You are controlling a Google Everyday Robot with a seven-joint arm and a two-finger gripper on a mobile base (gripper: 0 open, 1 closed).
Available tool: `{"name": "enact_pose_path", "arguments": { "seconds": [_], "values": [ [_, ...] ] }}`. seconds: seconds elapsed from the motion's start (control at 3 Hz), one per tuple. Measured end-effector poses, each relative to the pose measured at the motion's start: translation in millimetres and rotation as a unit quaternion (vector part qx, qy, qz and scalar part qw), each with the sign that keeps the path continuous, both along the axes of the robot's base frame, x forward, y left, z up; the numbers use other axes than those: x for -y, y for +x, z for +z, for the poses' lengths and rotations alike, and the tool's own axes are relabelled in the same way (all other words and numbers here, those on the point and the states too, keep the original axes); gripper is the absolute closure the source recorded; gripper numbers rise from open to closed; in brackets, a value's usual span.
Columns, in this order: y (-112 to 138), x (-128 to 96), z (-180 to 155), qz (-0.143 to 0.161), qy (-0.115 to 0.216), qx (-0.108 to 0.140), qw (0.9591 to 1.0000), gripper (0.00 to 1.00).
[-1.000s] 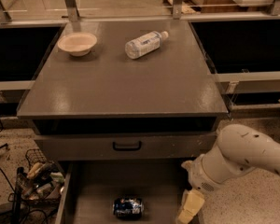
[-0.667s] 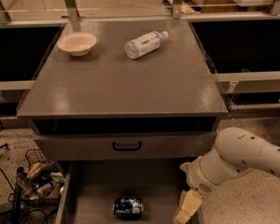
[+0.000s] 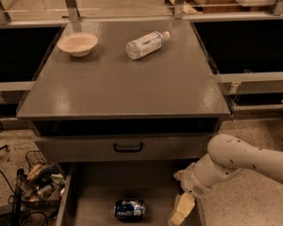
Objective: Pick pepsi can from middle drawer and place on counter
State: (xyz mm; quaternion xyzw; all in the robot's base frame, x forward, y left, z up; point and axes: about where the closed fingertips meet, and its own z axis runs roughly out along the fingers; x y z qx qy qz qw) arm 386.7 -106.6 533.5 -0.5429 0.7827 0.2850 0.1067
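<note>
The pepsi can (image 3: 129, 209) lies on its side on the grey floor of the open middle drawer (image 3: 101, 187), near the bottom edge of the camera view. My gripper (image 3: 178, 213) hangs low over the drawer's right side, to the right of the can and apart from it. Its tan fingers (image 3: 184, 204) point downward. The white arm reaches in from the right. Above the drawers, the counter (image 3: 127, 84) spreads wide and grey.
A shallow cream bowl (image 3: 78, 44) sits at the counter's back left. A clear plastic bottle (image 3: 146, 44) lies on its side at the back centre. A closed drawer front with a black handle (image 3: 128, 147) is above the open drawer. A wire basket of clutter (image 3: 37, 180) stands on the floor at left.
The arm and gripper have shifted slightly lower and leftward toward the drawer. The can has not moved.
</note>
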Motion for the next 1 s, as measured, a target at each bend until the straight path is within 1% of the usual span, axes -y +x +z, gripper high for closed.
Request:
{"name": "enact_pose_path", "arguments": {
  "seconds": [0.33, 0.67, 1.0],
  "values": [
    [0.7, -1.3, -1.7, -0.002, -0.001, 0.001, 1.0, 0.0],
    [12.8, -23.5, -25.3, -0.026, -0.015, 0.021, 0.9993, 0.0],
    [12.8, -23.5, -25.3, -0.026, -0.015, 0.021, 0.9993, 0.0]
  ]
}}
